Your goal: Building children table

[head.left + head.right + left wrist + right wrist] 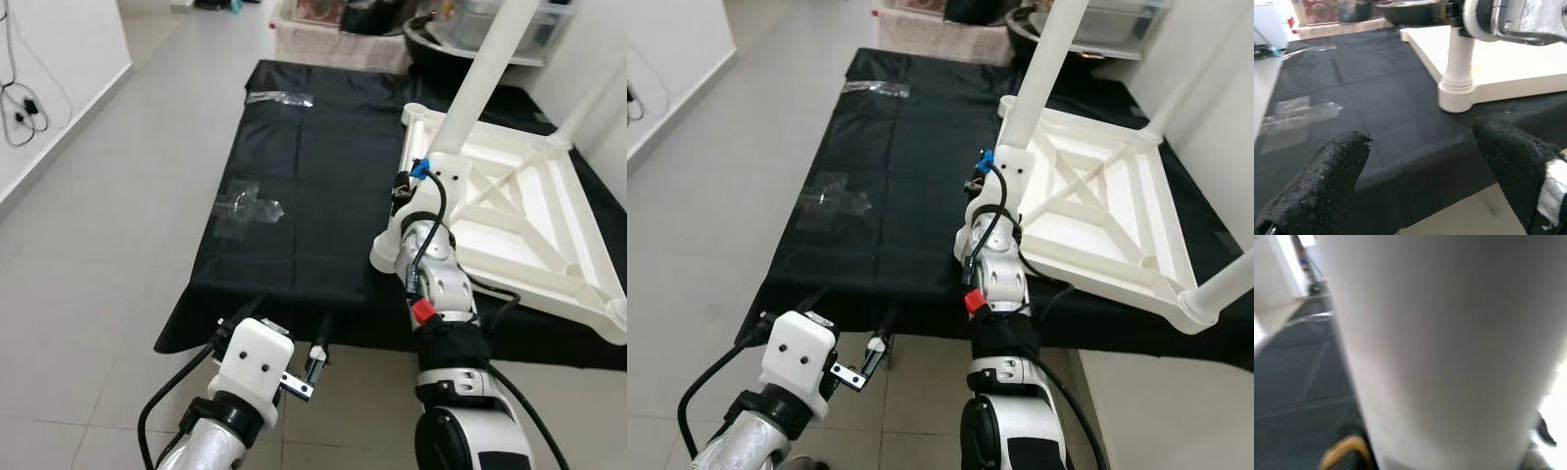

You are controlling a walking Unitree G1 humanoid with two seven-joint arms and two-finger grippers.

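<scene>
The white children's table (549,245) lies upside down on a black cloth (313,196) spread over a table top. A white table leg (485,73) stands up from its near left corner (1457,95). My right gripper (404,188) is shut on that leg a little above the socket, and the leg (1440,347) is very close in the right wrist view. Another leg (1225,289) rises from the near right corner. My left gripper (1420,166) hangs open over the cloth's front edge, left of the table, holding nothing.
Strips of clear tape are stuck on the cloth. Boxes and a dark bowl (431,39) stand behind the cloth. Cables (20,108) hang on the white wall at the left. Bare tiles (88,245) lie left of the cloth.
</scene>
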